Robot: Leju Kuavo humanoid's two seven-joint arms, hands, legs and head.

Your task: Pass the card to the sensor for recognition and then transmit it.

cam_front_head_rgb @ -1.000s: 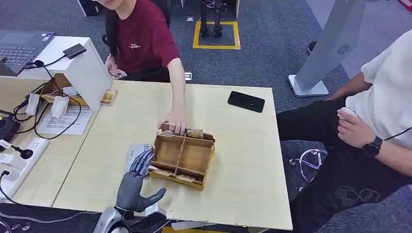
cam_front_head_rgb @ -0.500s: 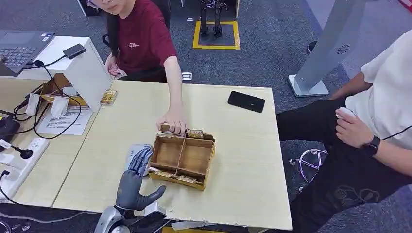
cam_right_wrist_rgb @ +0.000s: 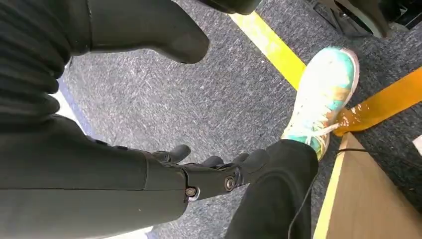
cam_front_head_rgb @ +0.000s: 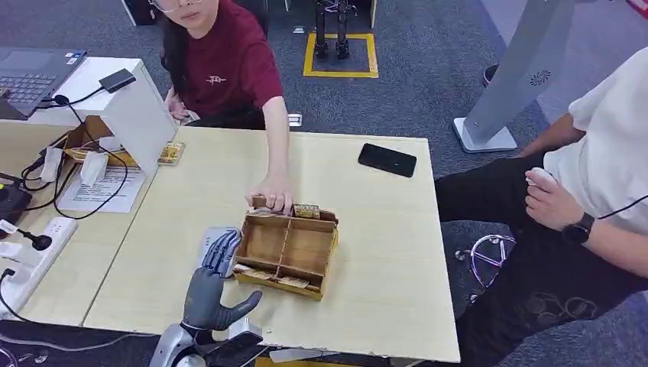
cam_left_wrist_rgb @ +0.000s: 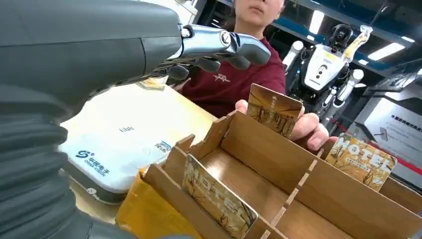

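1. left hand (cam_front_head_rgb: 210, 287) reaches over the near edge of the light wooden table (cam_front_head_rgb: 382, 252), fingers spread and empty, its fingertips above the white card reader (cam_front_head_rgb: 212, 243) and just beside the left wall of the wooden organiser box (cam_front_head_rgb: 287, 252).
2. in the left wrist view the same hand (cam_left_wrist_rgb: 149, 45) hovers above the reader (cam_left_wrist_rgb: 119, 149), its dark fingers (cam_left_wrist_rgb: 234, 45) extended and gripping nothing.
3. the box (cam_left_wrist_rgb: 298, 189) has several compartments; a gold hotel card (cam_left_wrist_rgb: 217, 196) stands tilted in a slot along its near wall, the side closest to the robot.
4. a second gold card (cam_left_wrist_rgb: 272, 109) is pinched by a person's hand (cam_left_wrist_rgb: 303, 127) at the far wall of the box; in the head view that person's hand (cam_front_head_rgb: 271, 197) rests on the far left corner of the box.
5. a third card printed "hotel" (cam_left_wrist_rgb: 361, 160) stands at the far wall, beside the person's hand.
6. right hand (cam_right_wrist_rgb: 209, 174) hangs beside the robot over grey carpet (cam_right_wrist_rgb: 199, 99), fingers slightly curled and apart, with nothing in them.
7. a black phone (cam_front_head_rgb: 387, 160) lies at the far right of the table, well apart from the box.
8. the person in a dark red shirt (cam_front_head_rgb: 225, 65) sits at the far side of the table; another person in a white shirt (cam_front_head_rgb: 611, 145) sits to the right.
9. a laptop (cam_front_head_rgb: 30, 73) and cables (cam_front_head_rgb: 69, 183) occupy the adjoining desk on the left.
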